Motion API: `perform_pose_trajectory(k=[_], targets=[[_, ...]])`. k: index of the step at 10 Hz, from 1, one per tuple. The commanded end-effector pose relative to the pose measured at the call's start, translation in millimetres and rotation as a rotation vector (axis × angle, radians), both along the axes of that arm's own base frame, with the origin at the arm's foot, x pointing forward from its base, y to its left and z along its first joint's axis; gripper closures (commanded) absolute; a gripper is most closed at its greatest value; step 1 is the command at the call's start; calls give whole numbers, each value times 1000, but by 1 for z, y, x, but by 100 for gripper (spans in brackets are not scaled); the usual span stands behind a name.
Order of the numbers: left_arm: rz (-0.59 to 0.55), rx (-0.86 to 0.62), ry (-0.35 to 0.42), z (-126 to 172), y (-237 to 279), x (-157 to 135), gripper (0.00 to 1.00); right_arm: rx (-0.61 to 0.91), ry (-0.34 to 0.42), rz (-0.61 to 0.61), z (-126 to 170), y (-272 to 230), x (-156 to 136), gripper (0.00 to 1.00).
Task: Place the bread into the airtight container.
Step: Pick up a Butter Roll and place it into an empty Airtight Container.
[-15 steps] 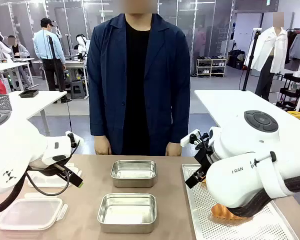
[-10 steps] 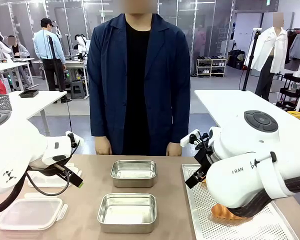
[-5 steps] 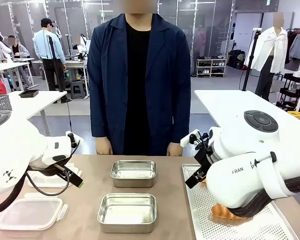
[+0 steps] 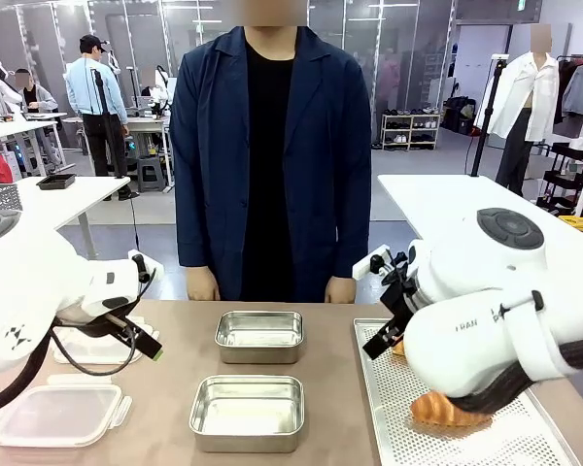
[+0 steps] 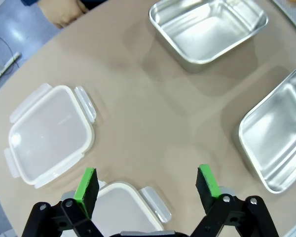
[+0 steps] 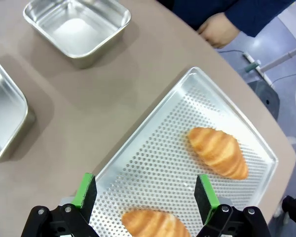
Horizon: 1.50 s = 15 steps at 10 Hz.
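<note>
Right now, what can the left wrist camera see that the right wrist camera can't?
Left wrist view adds: two white plastic clip-lock lids, one farther out and one close by the robot's open left hand.
Right wrist view adds: a holey metal tray with two croissants, one farther off and one near the robot's open right hand.
Both share: two shiny steel containers, one and another, on the brown table.

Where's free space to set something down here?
Bare tabletop strips flank the two steel containers: one toward the plastic lids, one toward the perforated tray. The tray has bare mesh beside its croissants. The lids crowd the left edge.
</note>
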State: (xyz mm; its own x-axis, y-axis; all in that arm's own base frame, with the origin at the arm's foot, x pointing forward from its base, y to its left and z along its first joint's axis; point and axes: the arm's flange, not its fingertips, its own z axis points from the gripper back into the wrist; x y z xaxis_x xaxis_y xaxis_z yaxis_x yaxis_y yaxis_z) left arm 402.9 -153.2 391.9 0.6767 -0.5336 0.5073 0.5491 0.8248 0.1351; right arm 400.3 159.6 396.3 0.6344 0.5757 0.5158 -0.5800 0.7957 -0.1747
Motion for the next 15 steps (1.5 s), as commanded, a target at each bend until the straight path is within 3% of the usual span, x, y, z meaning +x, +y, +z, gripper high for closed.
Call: perform_pose_trajectory(k=[1, 5, 7, 8, 11, 15], targets=[[2, -25, 45, 63, 6, 3, 0, 38, 12, -32, 70, -25, 10, 0], [-50, -151, 45, 246, 39, -22, 0, 119, -19, -92, 221, -98, -9, 0], [-73, -199, 52, 325, 63, -58, 0, 111, -69, -127, 290, -144, -47, 0], [-73, -240, -2, 360, 79, -80, 0, 175, -103, -115, 316, -172, -67, 0], [-17, -286, -114, 406, 128, -123, 0, 224, -187, -170, 352, -234, -114, 0], [61, -328, -188, 411, 182, -158, 0, 240, -173, -213, 373, -274, -150, 0]])
